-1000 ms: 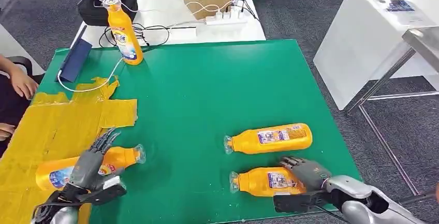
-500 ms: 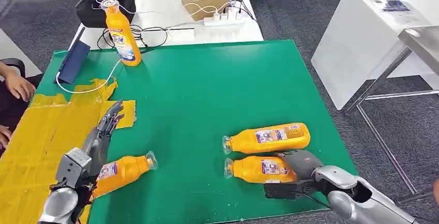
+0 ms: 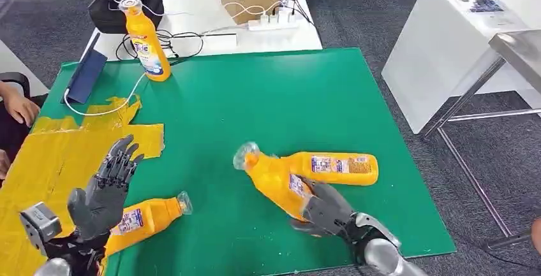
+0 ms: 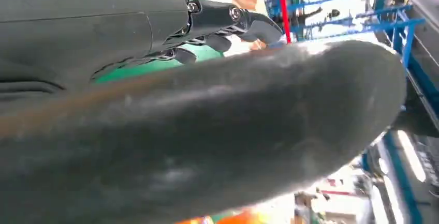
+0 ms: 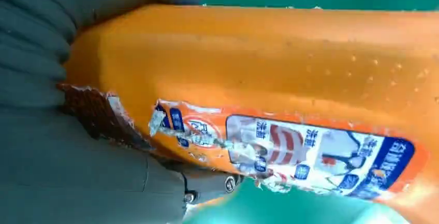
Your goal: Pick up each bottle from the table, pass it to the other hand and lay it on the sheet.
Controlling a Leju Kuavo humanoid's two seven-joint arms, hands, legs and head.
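Head view, change: right hand (image 3: 325, 209) has lifted a bottle (image 3: 277, 177) off the mat (image 3: 268, 97); a second ago that bottle lay flat under it. Neck now tilts up and toward the left hand.
Head view, left hand (image 3: 105, 190): has let go and risen, fingers spread, empty; released bottle (image 3: 143, 217) lies just beside it, partly on the sheet (image 3: 57, 161).
Head view, meaning: one bottle laid; handover of the next looks imminent.
Head view, surroundings: third bottle (image 3: 338, 166) lies just beyond the right hand; upright bottle (image 3: 145, 40) far ahead of the left hand; a person's hand (image 3: 19, 107) at the sheet's edge.
Left wrist view: thumb (image 4: 207, 146) close up, dark fingers (image 4: 233, 19) extended, nothing held.
Right wrist view: fingers (image 5: 62, 43) wrapped round the orange bottle (image 5: 290, 79), label facing the camera.
Obstruction: none between the hands, in my judgement.
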